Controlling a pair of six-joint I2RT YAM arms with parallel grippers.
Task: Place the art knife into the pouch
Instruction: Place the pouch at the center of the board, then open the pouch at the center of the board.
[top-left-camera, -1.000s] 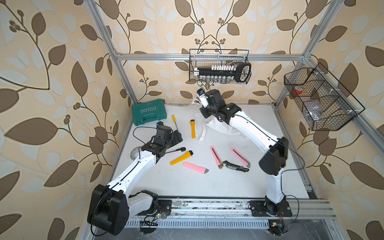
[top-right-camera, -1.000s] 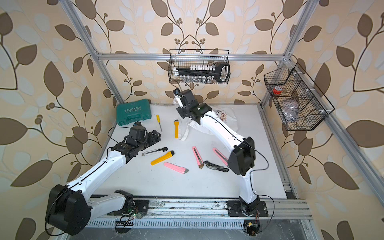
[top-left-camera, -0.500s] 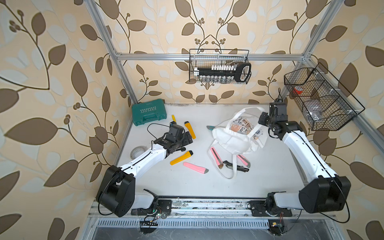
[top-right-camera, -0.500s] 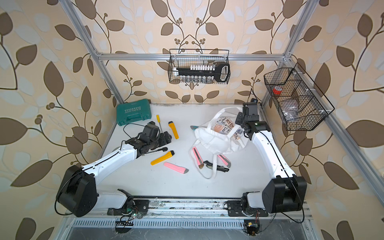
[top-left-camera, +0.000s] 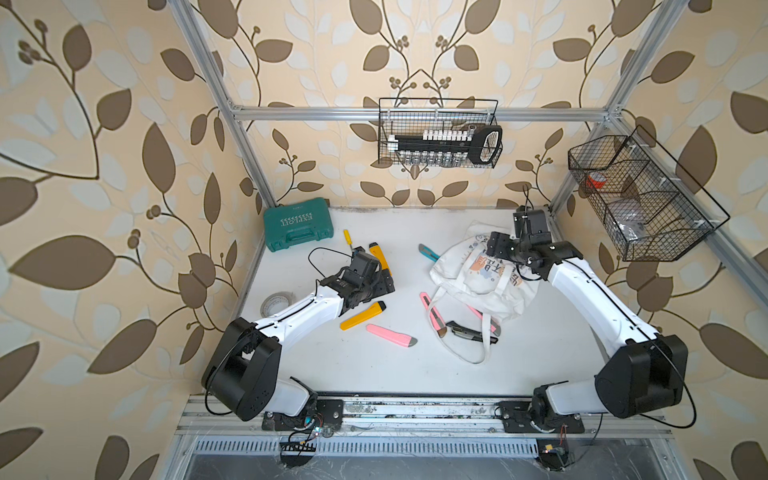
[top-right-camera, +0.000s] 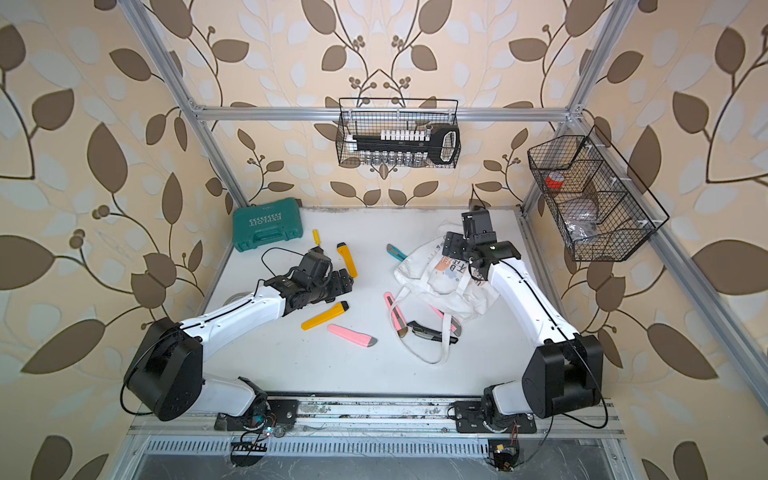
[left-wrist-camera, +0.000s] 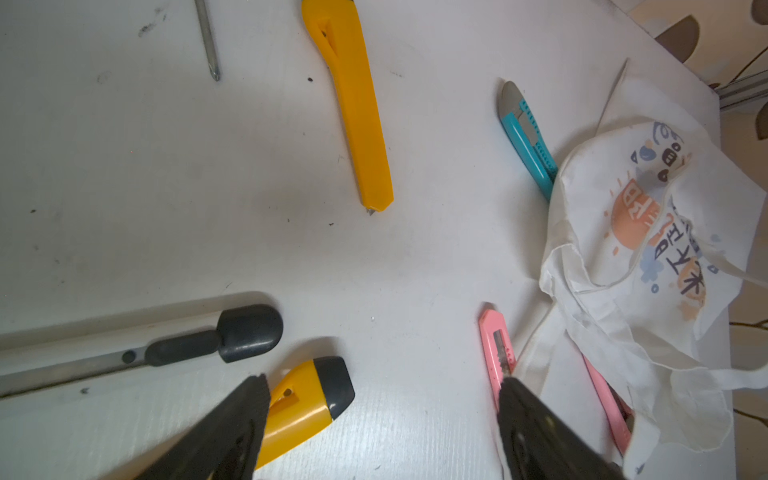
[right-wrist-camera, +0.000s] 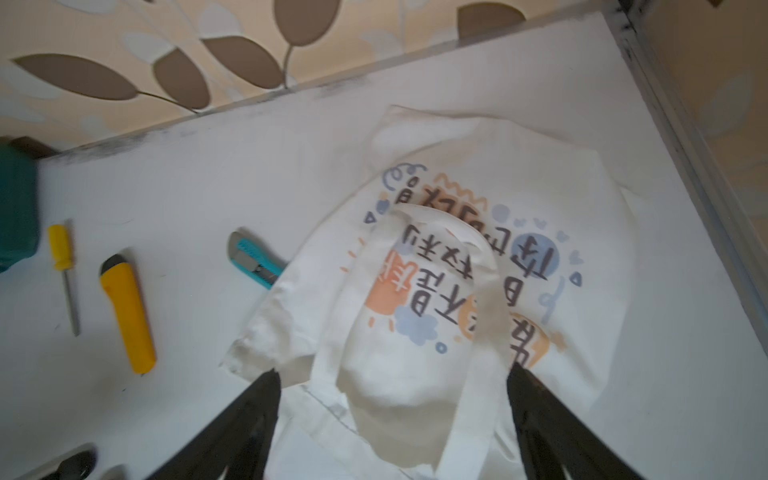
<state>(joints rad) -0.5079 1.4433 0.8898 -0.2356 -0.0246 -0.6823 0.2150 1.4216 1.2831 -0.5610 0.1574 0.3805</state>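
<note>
Looking from top: pouch (top-left-camera: 478, 278) crumpled on right half of worktop (top-left-camera: 374, 374), print up; pink knife (top-left-camera: 432, 313) and black knife (top-left-camera: 471, 333) lie by its loose strap (top-left-camera: 465, 358).
Left wrist: left end effector (left-wrist-camera: 382, 380) wide open, empty; dark end of yellow knife (left-wrist-camera: 307, 403) just beside one finger.
Right wrist: right end effector (right-wrist-camera: 394, 372) spread wide above pouch (right-wrist-camera: 457, 270), gripping nothing; teal knife (right-wrist-camera: 251, 259) partly under pouch edge.

Left arm (top-left-camera: 299, 311) and right arm (top-left-camera: 590, 299) both stretch forward, wrists tipped down, jaws spread wide and empty.
</note>
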